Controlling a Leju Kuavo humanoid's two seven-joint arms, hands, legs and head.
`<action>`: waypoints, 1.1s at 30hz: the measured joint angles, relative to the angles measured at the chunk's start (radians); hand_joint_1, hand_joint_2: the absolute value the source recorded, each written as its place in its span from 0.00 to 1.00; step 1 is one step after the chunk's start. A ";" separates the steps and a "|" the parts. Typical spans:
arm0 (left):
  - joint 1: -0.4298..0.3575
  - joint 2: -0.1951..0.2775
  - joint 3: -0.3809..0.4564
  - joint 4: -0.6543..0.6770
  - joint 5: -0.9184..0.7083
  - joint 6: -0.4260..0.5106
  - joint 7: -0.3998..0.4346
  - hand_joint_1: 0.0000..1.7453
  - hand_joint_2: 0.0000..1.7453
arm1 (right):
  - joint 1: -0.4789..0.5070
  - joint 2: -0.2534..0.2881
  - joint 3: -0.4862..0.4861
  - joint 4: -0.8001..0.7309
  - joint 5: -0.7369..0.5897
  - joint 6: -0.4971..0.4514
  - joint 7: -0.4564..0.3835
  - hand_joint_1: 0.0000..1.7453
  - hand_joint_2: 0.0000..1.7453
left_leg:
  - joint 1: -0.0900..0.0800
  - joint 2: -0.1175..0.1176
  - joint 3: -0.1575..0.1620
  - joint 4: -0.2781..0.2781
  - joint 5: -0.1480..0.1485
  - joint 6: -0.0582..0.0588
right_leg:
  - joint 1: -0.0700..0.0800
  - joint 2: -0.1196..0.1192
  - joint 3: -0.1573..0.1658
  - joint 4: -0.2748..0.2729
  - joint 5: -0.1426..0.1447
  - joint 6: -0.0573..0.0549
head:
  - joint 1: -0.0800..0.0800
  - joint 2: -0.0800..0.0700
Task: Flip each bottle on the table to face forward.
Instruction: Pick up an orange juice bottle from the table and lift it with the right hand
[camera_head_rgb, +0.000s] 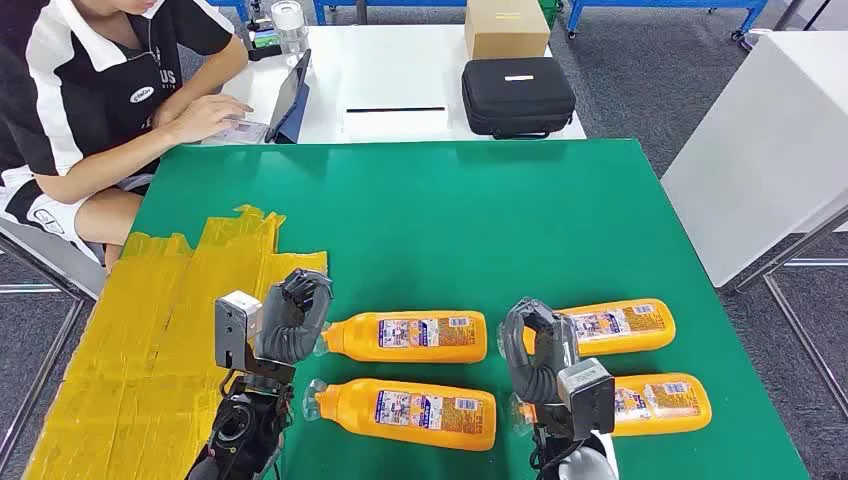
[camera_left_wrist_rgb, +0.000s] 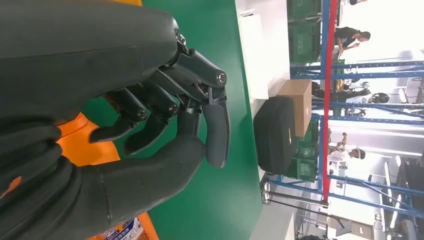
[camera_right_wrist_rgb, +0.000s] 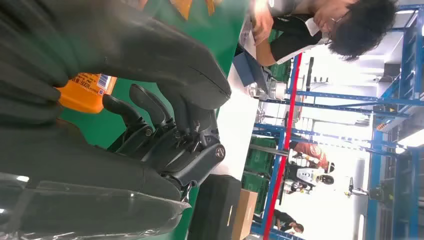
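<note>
- Left robot hand (camera_head_rgb: 295, 315) curled, empty, near cap of far-left bottle (camera_head_rgb: 405, 336); right robot hand (camera_head_rgb: 535, 350) curled, empty, betw. right bottles.
- Advice: open wide, grip body, roll slow.

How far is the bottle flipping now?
No step looks finished: four orange plastic bottles lie on the green table, printed labels up. The left hand hovers at the upper-left bottle, the right hand at the upper-right bottle. Neither visibly grips. All remain.

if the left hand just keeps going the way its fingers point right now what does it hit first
Hard to say: the left hand is empty, raised above the bottles by the cap end of the upper-left orange one. How high it is and how its fingers slope are unclear, so it might pass above.
</note>
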 joint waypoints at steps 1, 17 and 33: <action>0.000 0.001 0.000 0.000 -0.019 0.017 -0.033 1.00 1.00 | -0.010 0.002 0.006 0.013 0.040 -0.026 -0.015 1.00 1.00 | 0.000 0.000 0.000 0.000 0.000 0.000 | 0.000 0.000 0.000 0.000 0.000 0.000 | 0.000 0.000; -0.001 -0.015 0.003 -0.019 -0.103 0.069 -0.153 0.00 1.00 | -0.223 0.005 0.209 0.301 0.762 -0.200 0.264 0.00 1.00 | 0.000 0.002 0.003 0.000 0.001 0.000 | 0.000 0.001 0.002 0.000 0.001 0.000 | 0.000 0.000; 0.000 -0.039 0.020 -0.049 -0.123 0.030 -0.118 0.00 1.00 | -0.275 -0.013 0.253 0.378 1.012 0.063 0.500 0.00 1.00 | 0.000 0.001 0.003 0.000 0.001 0.000 | 0.000 0.001 0.002 0.000 0.001 0.000 | 0.000 0.000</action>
